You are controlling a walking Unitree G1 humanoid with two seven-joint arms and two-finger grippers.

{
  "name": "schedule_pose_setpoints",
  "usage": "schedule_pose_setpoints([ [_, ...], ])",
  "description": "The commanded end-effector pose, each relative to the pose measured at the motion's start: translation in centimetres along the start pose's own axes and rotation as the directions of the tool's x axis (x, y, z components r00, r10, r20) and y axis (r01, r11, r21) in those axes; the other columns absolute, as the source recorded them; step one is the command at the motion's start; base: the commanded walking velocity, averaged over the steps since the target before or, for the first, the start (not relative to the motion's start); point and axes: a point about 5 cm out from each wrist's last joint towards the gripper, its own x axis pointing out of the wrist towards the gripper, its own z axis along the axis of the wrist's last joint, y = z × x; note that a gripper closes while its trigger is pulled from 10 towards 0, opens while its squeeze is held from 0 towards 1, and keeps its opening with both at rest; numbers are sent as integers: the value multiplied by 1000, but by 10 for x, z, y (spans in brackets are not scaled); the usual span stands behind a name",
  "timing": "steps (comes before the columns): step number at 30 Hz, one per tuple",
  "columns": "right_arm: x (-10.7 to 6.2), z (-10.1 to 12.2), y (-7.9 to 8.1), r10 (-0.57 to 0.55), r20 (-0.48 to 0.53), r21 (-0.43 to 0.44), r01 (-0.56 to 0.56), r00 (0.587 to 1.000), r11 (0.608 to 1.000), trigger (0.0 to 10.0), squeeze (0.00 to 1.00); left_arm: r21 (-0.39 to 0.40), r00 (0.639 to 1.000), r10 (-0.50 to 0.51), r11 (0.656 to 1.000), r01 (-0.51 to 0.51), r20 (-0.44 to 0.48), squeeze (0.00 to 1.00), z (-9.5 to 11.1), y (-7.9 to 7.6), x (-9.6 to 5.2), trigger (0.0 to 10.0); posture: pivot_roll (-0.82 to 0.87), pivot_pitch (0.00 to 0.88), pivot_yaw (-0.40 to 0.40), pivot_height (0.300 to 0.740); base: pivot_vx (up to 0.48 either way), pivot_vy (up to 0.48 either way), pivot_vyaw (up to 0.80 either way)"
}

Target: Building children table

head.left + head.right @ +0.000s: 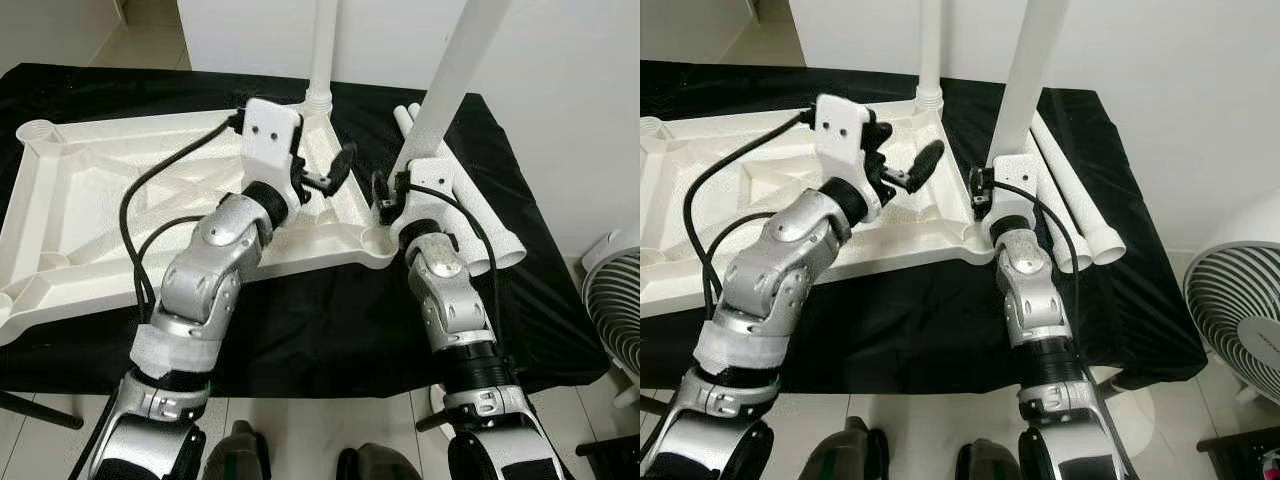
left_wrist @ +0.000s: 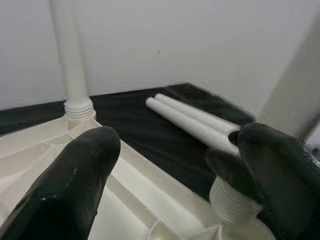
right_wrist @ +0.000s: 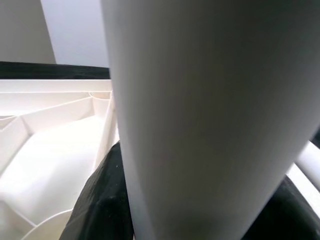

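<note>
The white plastic tabletop (image 1: 120, 200) lies underside up on the bench (image 1: 330, 330), which is draped in black cloth, so that its ribbed frame and corner sockets face upward to take the legs. One leg (image 1: 322, 50) already stands upright in the corner socket at about twelve o'clock in the left eye view. The right tool (image 1: 390, 205) is clamped round a second leg (image 1: 455, 70), held nearly upright and leaning slightly toward one o'clock, with its lower end at the corner socket (image 1: 378, 240) nearest the robot's right arm; this looks like the seating or screwing-in step, the grip low down probably chosen to steer the foot into the socket. The left tool (image 1: 330, 180) hovers with fingers (image 2: 75, 185) spread and empty above the tabletop's inner edge, between the two standing legs, likely ready to steady the slab. Two spare legs (image 1: 1080, 215) lie side by side on the cloth at three o'clock, within easy reach. A fan (image 1: 1240, 320) stands on the floor at four o'clock. No brand, label or writing can be read anywhere.
</note>
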Motion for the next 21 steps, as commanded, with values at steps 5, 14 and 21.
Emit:
schedule_pose_setpoints([
  [5, -7, -5, 3, 58, 13, 24, -58, 998, 998, 10000, 0, 142, 994, -81, 986, 90, -68, 0, -23, -19, -7, 10000, -35, 69, -2, 740, 0, 0, 0],
  [14, -13, -13, -1, 45, -19, 23, -44, 999, 999, 10000, 0, 162, 986, -129, 976, 145, -107, 0, -38, -25, -18, 10000, -27, 68, -5, 740, 0, 0, 0],
  [21, -16, -22, -1, 71, -42, 19, -70, 997, 997, 10000, 0, 107, 982, -154, 980, 165, -110, 0, -46, -23, -30, 10000, -22, 63, -5, 740, 0, 0, 0],
])
